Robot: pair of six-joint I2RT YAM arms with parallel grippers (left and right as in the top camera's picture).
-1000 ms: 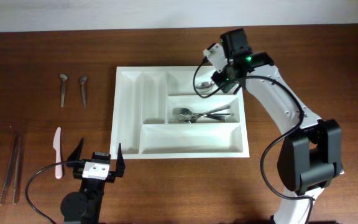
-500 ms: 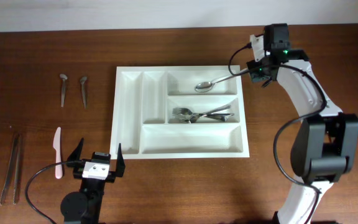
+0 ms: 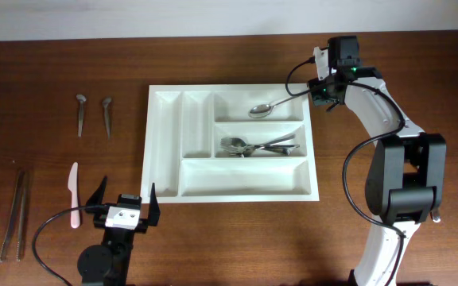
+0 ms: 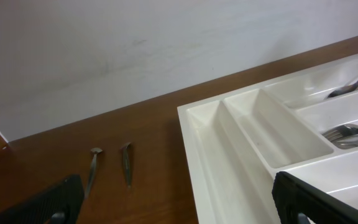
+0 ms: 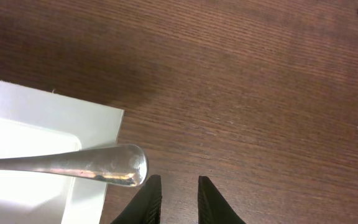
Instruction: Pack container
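Note:
The container (image 3: 165,196), a white cutlery tray, lies mid-table. A metal spoon (image 3: 273,106) lies in its top right compartment, the handle slanting up over the right rim. Forks and spoons fill the compartment below. My right gripper (image 3: 320,92) hovers just past that rim. In the right wrist view its fingers (image 5: 179,190) stand narrowly open over bare wood, and the spoon's handle end (image 5: 98,165) is just left of them, not between them. My left gripper (image 3: 126,199) rests wide open near the container's front left corner (image 4: 241,143), holding nothing.
Two short metal utensils (image 3: 82,114) (image 3: 107,115) lie left of the tray. Near the left edge are a white plastic knife (image 3: 74,193) and long metal tongs (image 3: 14,214). The tray's two narrow slots and long front compartment hold nothing.
My right gripper swung from above the top right compartment to beyond the tray's right rim, and its jaws narrowed. The spoon stayed in place. The left arm stayed still.

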